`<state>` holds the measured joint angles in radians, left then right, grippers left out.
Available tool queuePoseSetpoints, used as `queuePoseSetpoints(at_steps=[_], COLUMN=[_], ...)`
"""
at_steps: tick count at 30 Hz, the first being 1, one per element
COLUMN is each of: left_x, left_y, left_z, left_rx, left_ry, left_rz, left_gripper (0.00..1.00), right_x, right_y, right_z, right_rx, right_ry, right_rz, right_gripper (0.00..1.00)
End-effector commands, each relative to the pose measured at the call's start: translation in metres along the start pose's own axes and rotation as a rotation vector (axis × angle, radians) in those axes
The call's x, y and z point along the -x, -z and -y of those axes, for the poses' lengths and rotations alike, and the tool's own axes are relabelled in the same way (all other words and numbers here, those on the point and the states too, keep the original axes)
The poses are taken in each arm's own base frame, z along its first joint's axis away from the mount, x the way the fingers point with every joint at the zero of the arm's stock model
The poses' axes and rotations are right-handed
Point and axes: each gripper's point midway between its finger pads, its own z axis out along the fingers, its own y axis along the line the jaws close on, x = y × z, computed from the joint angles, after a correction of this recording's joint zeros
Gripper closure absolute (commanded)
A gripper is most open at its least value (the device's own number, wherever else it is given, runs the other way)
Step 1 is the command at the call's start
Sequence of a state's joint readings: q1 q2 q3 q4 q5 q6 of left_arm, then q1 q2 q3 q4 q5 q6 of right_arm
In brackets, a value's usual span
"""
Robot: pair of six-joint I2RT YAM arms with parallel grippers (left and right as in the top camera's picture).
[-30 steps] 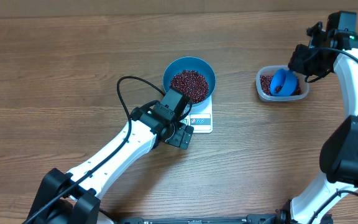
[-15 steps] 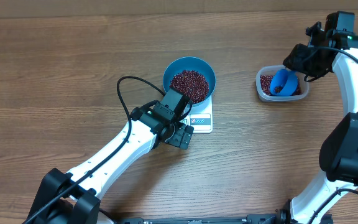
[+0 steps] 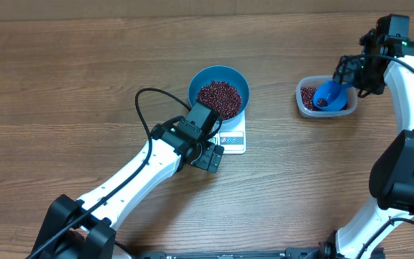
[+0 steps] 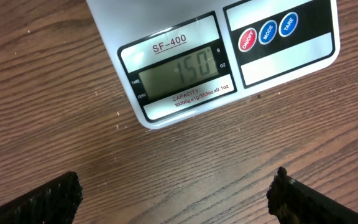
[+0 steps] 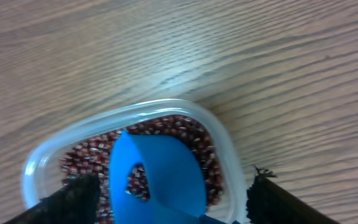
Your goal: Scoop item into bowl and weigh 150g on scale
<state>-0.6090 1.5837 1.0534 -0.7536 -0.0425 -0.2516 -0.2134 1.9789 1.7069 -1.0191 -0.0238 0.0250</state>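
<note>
The blue bowl point(image 3: 201, 78) stands on the white scale point(image 3: 233, 138), holding a heap of red-brown beans point(image 3: 218, 97). In the left wrist view the scale point(image 4: 185, 28) shows 150 on its display. My left gripper point(image 3: 210, 157) point(image 4: 176, 199) hangs open over bare wood just in front of the scale, nothing between its fingers. At the right, my right gripper point(image 3: 345, 72) point(image 5: 173, 202) is open over a clear tub. A blue scoop point(image 3: 328, 93) point(image 5: 157, 174) lies in the tub between the spread fingers, touched by neither.
The clear plastic tub point(image 3: 350, 106) point(image 5: 36, 168) sits at the right of the table with more beans point(image 3: 307, 96) in it. A black cable point(image 3: 144, 108) loops over the wood left of the scale.
My right gripper has opened and let go of the blue scoop, which now rests in the tub. The left arm, bowl and scale have not moved.
</note>
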Motion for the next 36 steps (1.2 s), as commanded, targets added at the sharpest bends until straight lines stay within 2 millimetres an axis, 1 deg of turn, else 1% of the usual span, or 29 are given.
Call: queuePoseSetpoints(at_steps=[1, 3, 4, 5, 8, 14, 17, 24, 27, 30, 34, 36], left_x=[0.000, 0.000, 0.000, 0.000, 0.000, 0.000, 0.000, 0.000, 0.000, 0.000, 0.000, 0.000], left_y=[0.001, 0.001, 0.001, 0.001, 0.001, 0.001, 0.001, 0.001, 0.001, 0.001, 0.001, 0.001], left_z=[0.000, 0.000, 0.000, 0.000, 0.000, 0.000, 0.000, 0.000, 0.000, 0.000, 0.000, 0.000], left_rx=[0.009, 0.009, 0.009, 0.009, 0.009, 0.009, 0.009, 0.009, 0.009, 0.009, 0.009, 0.009], left_ry=[-0.026, -0.026, -0.026, -0.026, -0.026, -0.026, -0.026, -0.026, -0.026, -0.026, -0.026, -0.026], left_rz=[0.008, 0.008, 0.008, 0.007, 0.008, 0.008, 0.008, 0.008, 0.008, 0.008, 0.008, 0.008], left_gripper=[0.00, 0.00, 0.00, 0.00, 0.00, 0.00, 0.00, 0.01, 0.00, 0.01, 0.00, 0.00], right_x=[-0.005, -0.006, -0.007, -0.007, -0.007, -0.006, 0.004, 0.042, 0.058, 0.068, 0.067, 0.064], right_y=[-0.011, -0.012, -0.011, -0.010, -0.007, -0.006, -0.006, -0.003, -0.002, -0.003, -0.002, -0.002], right_z=[0.010, 0.014, 0.019, 0.026, 0.044, 0.054, 0.059, 0.059, 0.050, 0.027, -0.005, -0.014], right_rx=[-0.063, -0.080, -0.109, -0.150, -0.244, -0.264, -0.262, -0.245, -0.190, -0.053, 0.126, 0.173], right_ry=[0.000, -0.006, -0.017, -0.037, -0.081, -0.100, -0.113, -0.128, -0.128, -0.113, -0.087, -0.080], right_rz=[-0.026, -0.031, -0.032, -0.031, -0.024, -0.019, 0.023, 0.178, 0.241, 0.271, 0.254, 0.239], right_gripper=[0.16, 0.10, 0.05, 0.03, 0.01, 0.00, 0.00, 0.00, 0.00, 0.00, 0.00, 0.00])
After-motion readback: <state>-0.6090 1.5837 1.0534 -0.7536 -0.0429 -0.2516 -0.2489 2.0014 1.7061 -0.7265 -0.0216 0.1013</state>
